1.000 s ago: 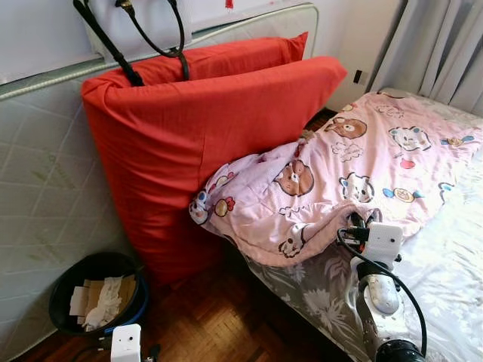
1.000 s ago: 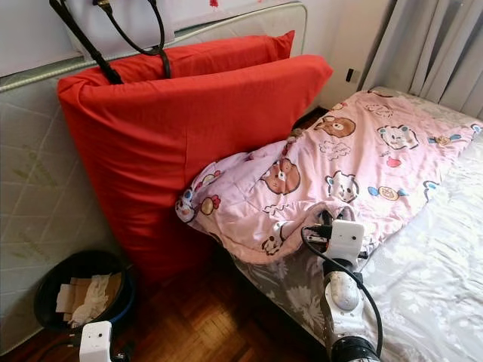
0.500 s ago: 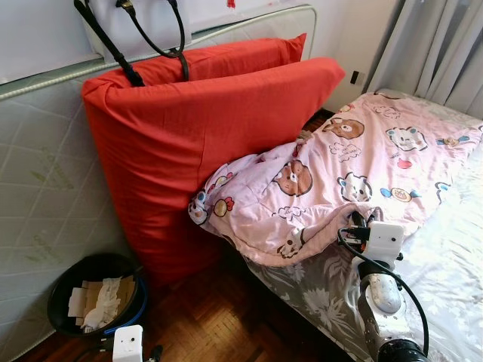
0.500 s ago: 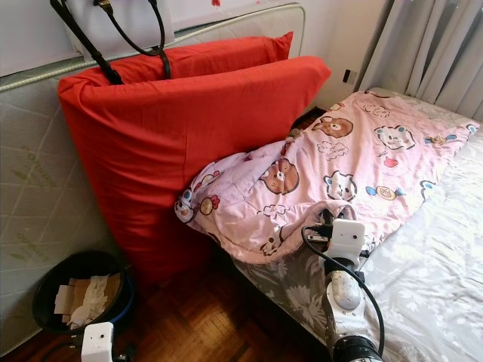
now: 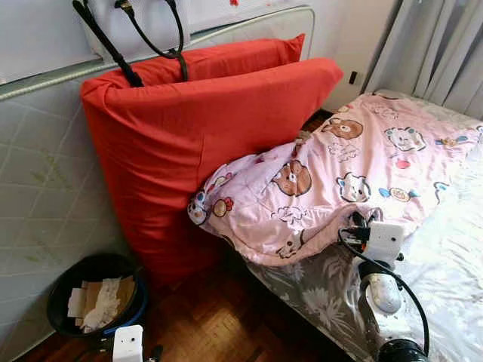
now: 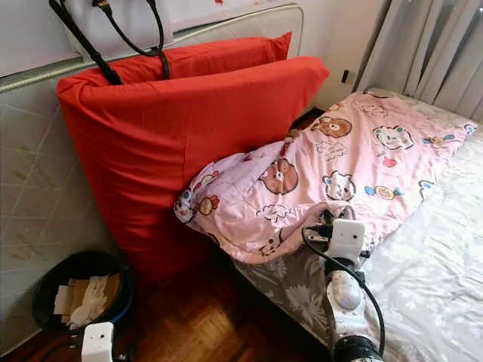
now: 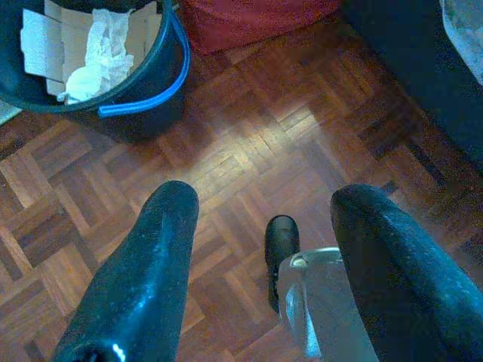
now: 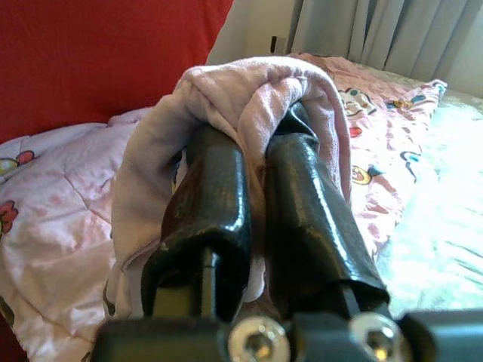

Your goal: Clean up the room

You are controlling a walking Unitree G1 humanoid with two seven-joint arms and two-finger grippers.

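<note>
Two red cushions (image 5: 204, 143) lean beside blanket (image 5: 339, 173).

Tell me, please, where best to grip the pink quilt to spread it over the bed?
Probably its near edge, from the bed's near side: the quilt lies bunched there, hem folded up, easy to pinch. The right gripper already clamps that fold.

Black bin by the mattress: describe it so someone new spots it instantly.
Start at the big red cushions leaning on the upright quilted mattress left of the bed. At their foot, on the wood parquet floor, stands the black bin. It is round, with a blue handle, and holds flattened cardboard and crumpled white paper; nothing else on the floor there is a container.
</note>
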